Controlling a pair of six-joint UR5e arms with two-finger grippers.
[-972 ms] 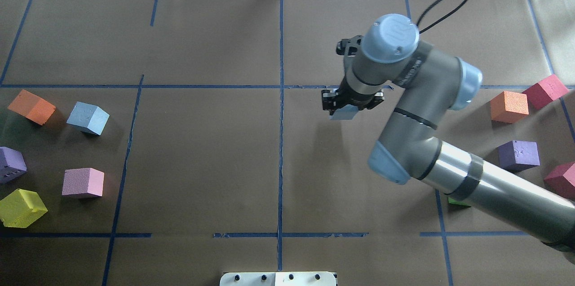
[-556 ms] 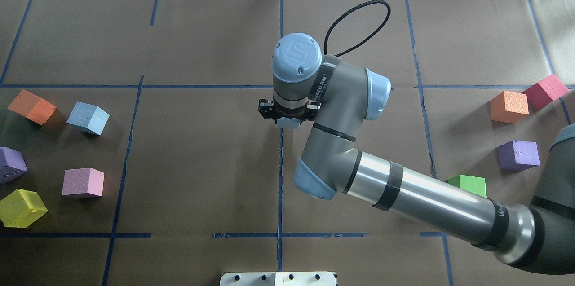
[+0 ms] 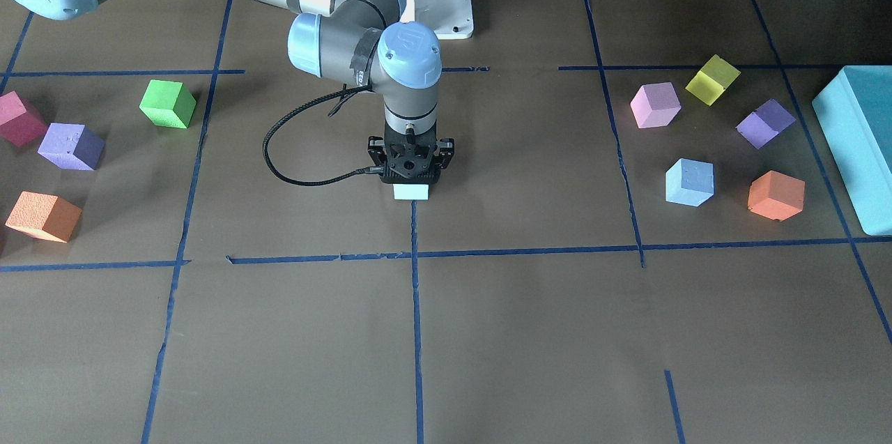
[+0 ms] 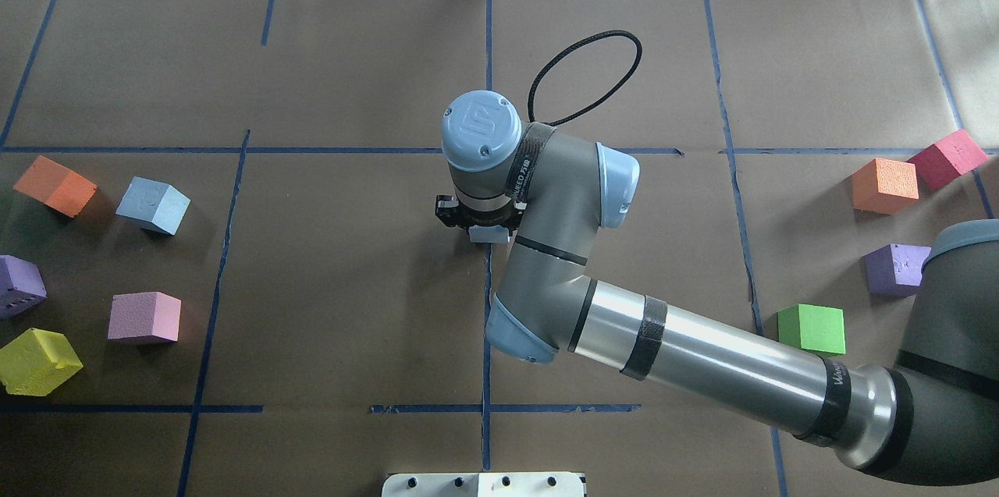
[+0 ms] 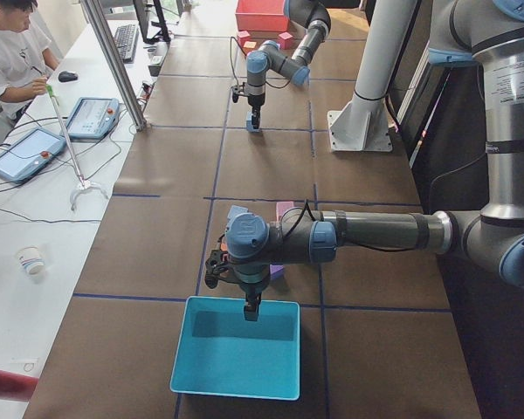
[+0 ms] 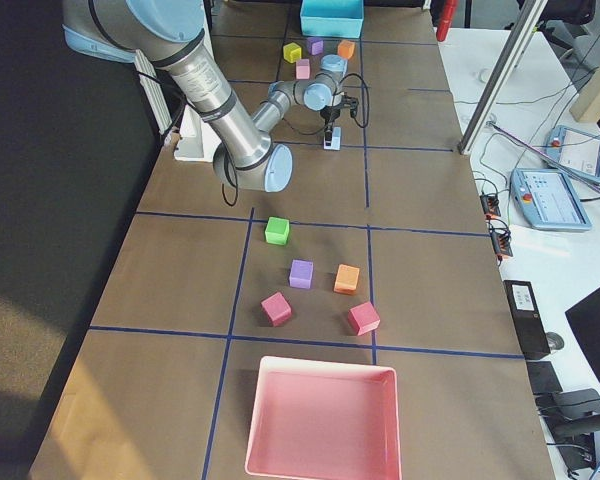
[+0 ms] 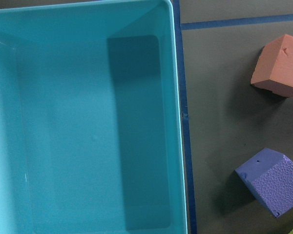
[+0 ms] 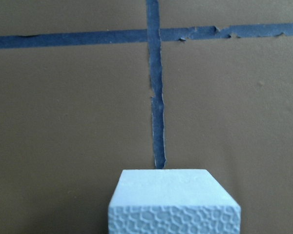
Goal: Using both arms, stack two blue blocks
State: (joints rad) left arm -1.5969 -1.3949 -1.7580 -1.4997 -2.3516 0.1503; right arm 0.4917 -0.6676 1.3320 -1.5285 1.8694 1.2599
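Overhead exterior view: right gripper (image 4: pixel 484 225) clamped on one equal-sided blue block (image 4: pixel 488 236), faces square to the tape line (image 4: pixel 489 259).

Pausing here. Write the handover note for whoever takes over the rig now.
Right gripper: shut on one pale sky-blue foam cube, low over the centre blue tape line; touchdown unclear.
Left gripper: above the large turquoise box; open or shut cannot be told.
Second pale sky-blue foam cube: loose on the robot's left side, untouched.
Done: first cube picked, at centre.
Left: release it, fetch the second, stack.
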